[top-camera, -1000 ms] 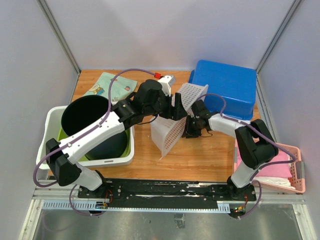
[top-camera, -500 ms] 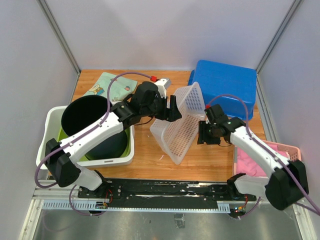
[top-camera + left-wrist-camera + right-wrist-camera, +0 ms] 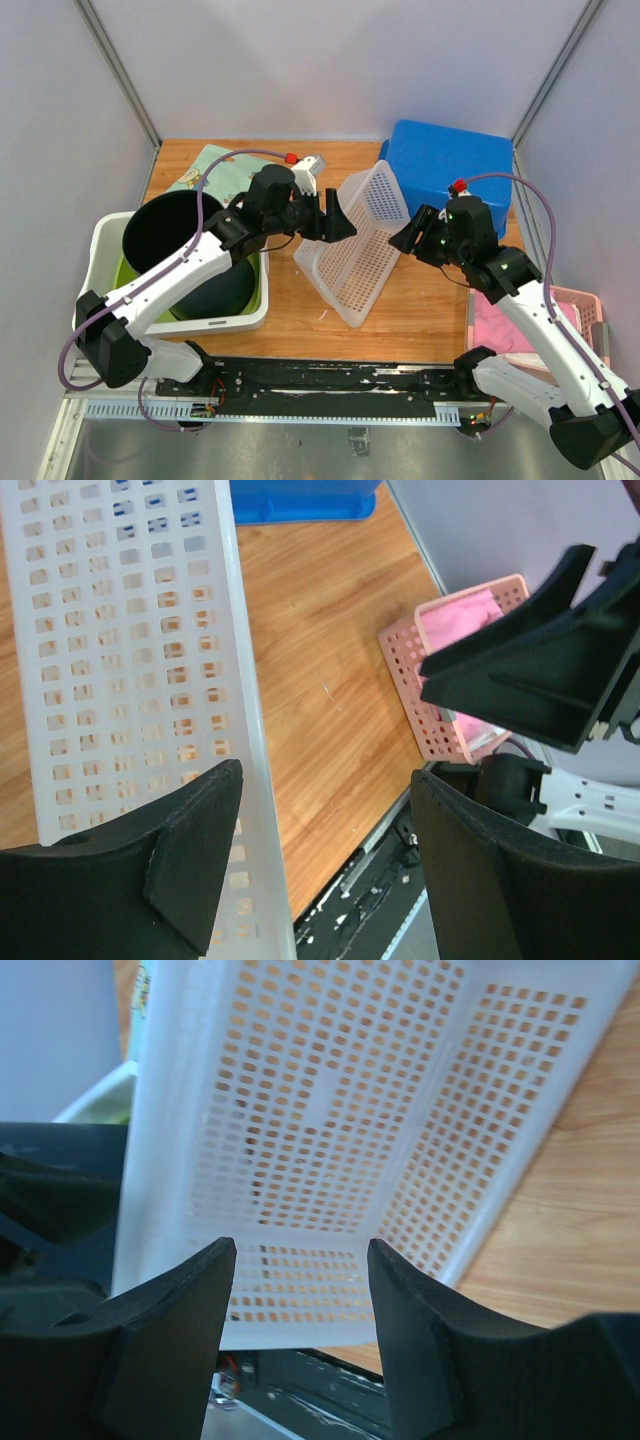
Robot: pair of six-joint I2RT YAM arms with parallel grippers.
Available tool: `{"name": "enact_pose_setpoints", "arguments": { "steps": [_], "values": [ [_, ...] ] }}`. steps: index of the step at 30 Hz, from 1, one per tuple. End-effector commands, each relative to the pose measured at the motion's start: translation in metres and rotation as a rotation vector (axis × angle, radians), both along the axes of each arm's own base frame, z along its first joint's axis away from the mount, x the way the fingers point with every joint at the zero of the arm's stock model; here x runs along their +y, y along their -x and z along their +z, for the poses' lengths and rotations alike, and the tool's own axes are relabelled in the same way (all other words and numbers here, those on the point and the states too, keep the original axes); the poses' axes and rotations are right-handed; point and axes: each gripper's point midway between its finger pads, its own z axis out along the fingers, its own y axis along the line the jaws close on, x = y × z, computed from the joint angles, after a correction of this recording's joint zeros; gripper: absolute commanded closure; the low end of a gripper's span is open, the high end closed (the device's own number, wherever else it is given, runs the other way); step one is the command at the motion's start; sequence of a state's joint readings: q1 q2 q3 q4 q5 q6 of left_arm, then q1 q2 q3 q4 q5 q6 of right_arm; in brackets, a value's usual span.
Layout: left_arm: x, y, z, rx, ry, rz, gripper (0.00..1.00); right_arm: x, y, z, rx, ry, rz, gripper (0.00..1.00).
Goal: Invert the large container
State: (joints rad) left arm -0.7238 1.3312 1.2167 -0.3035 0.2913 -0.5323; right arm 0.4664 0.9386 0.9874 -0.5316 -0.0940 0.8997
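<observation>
Left pincer (image 3: 338,220): open; tilted basket (image 3: 360,250) leans against one finger, unclamped.
Right pincer (image 3: 410,236): open, basket ahead, apart.
Risk: unheld basket may slip and land open-side up.

A wooden table (image 3: 420,300) carries everything. A white perforated basket (image 3: 360,255) rests tilted on its lower edge, between the jaws of the left gripper (image 3: 340,218) and the right gripper (image 3: 403,238). Behind the right jaws sits a blue tub (image 3: 450,170), and to their right, nearer the front, a pink basket (image 3: 590,310). To the left of the left jaws sits a white tray (image 3: 95,262), and behind them lies a teal printed sheet (image 3: 228,172).
</observation>
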Motion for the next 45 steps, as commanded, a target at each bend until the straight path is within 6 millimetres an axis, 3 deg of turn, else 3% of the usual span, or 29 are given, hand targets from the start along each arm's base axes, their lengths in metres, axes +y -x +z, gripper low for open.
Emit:
{"name": "enact_pose_setpoints", "arguments": {
  "steps": [1, 3, 6, 8, 10, 14, 18, 20, 23, 25, 28, 30, 32, 39, 45],
  "values": [
    [0.012, -0.005, 0.023, -0.057, 0.008, 0.051, 0.27, 0.016, -0.025, 0.023, 0.012, -0.161, -0.063, 0.42],
    [0.045, -0.026, 0.035, -0.129, -0.106, 0.223, 0.23, 0.016, -0.026, 0.020, 0.038, -0.097, -0.037, 0.42],
    [0.115, -0.046, 0.068, -0.264, -0.300, 0.510, 0.02, 0.013, -0.024, 0.010, 0.072, -0.006, -0.009, 0.42],
    [0.149, -0.047, 0.093, -0.337, -0.366, 0.633, 0.01, 0.014, -0.021, 0.000, 0.082, 0.072, 0.006, 0.42],
    [0.166, -0.042, 0.113, -0.385, -0.377, 0.673, 0.01, 0.018, -0.020, -0.012, 0.078, 0.191, 0.035, 0.42],
    [0.167, -0.033, 0.124, -0.402, -0.332, 0.655, 0.01, 0.050, -0.021, -0.042, 0.134, 0.331, 0.180, 0.43],
    [0.153, -0.030, 0.109, -0.371, -0.299, 0.588, 0.01, 0.085, -0.024, -0.071, 0.190, 0.382, 0.324, 0.45],
    [0.146, -0.028, 0.100, -0.351, -0.287, 0.558, 0.01, 0.086, -0.030, -0.084, 0.193, 0.438, 0.343, 0.46],
    [0.139, -0.024, 0.094, -0.332, -0.269, 0.525, 0.01, 0.058, -0.025, -0.117, 0.316, 0.566, 0.327, 0.46],
    [0.140, -0.022, 0.092, -0.329, -0.266, 0.520, 0.01, 0.026, -0.016, -0.134, 0.411, 0.653, 0.287, 0.46],
    [0.140, -0.019, 0.092, -0.329, -0.264, 0.512, 0.01, -0.030, -0.002, -0.141, 0.476, 0.800, 0.179, 0.46],
    [0.143, -0.018, 0.092, -0.329, -0.267, 0.520, 0.01, -0.045, 0.003, -0.137, 0.469, 0.825, 0.149, 0.45],
    [0.145, -0.018, 0.093, -0.330, -0.267, 0.529, 0.01, -0.031, 0.002, -0.123, 0.424, 0.759, 0.160, 0.45],
    [0.152, -0.014, 0.110, -0.323, -0.247, 0.562, 0.01, 0.088, -0.026, -0.066, 0.182, 0.578, 0.268, 0.44],
    [0.160, -0.006, 0.116, -0.335, -0.231, 0.573, 0.01, 0.159, -0.047, -0.090, 0.207, 0.615, 0.369, 0.42]
  ]
}}
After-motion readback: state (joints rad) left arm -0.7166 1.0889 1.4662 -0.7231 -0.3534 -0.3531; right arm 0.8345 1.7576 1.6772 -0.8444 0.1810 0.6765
